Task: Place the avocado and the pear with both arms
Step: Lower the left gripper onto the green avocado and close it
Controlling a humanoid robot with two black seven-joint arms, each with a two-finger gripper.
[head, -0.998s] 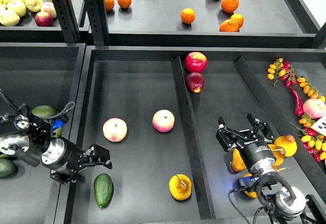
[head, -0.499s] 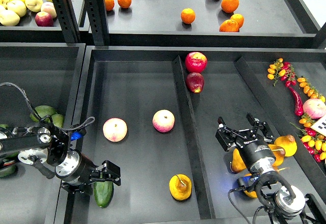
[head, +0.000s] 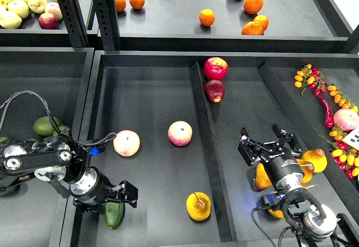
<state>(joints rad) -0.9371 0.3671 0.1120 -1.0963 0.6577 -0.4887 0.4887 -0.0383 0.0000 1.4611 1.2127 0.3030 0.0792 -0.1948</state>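
The dark green avocado (head: 114, 215) lies at the front left of the middle tray (head: 151, 98). My left gripper (head: 127, 195) hovers over its upper end and hides it; the fingers look open, one on each side of that end. The golden-yellow pear (head: 198, 206) stands near the front of the same tray, just left of the divider (head: 205, 140). My right gripper (head: 268, 144) is wide open and empty. It is on the other side of the divider, up and to the right of the pear, above several yellow pears (head: 261, 177).
Two pink-and-cream peaches (head: 127, 143) (head: 180, 133) lie in the middle tray. Two red apples (head: 216, 67) sit at the divider's far end. Paler green avocados (head: 47, 126) fill the left bin. Oranges (head: 207, 17) are on the upper shelf. Peppers and small tomatoes (head: 334, 98) lie at the right.
My left arm has swung right and forward, bringing its gripper from beside the avocado's top to over its upper end. The right arm and all the fruit have stayed still.
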